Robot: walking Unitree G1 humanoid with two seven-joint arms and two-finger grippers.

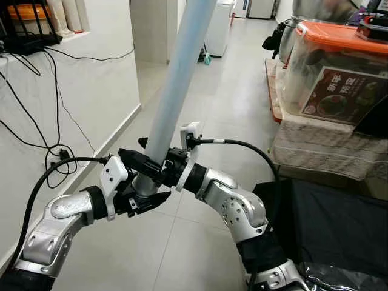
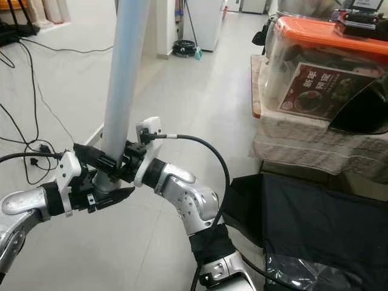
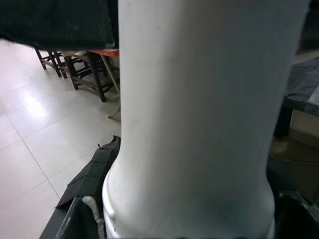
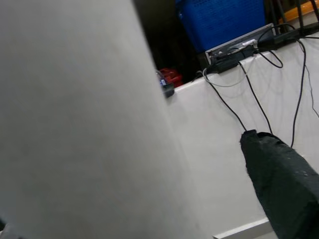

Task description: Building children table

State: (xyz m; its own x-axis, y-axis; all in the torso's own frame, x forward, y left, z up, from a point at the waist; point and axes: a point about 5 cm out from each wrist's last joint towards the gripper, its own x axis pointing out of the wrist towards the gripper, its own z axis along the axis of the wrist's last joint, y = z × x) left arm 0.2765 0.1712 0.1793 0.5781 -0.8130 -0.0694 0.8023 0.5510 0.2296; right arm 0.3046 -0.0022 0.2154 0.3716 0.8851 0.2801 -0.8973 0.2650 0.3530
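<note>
Table leg (image 1: pixel 176 79), both grippers apparently clamped, orange-lidded tub (image 1: pixel 330 73) right.

floor (image 1: pixel 200 242): pale tiles | black cables (image 1: pixel 57 159) by wall | black sheet (image 1: pixel 339 224) at R

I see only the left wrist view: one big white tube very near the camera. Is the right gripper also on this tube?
Observer: Yes. The right gripper clamps the pale tube from the opposite side, just above the left gripper.
Operator: Is the tube upright?
Observer: No, it tilts; its top leans away from the robot and to its right, out of the picture.
Operator: What is to the right of the robot?
Observer: A clear bin with an orange lid standing on a cloth-covered surface.
</note>
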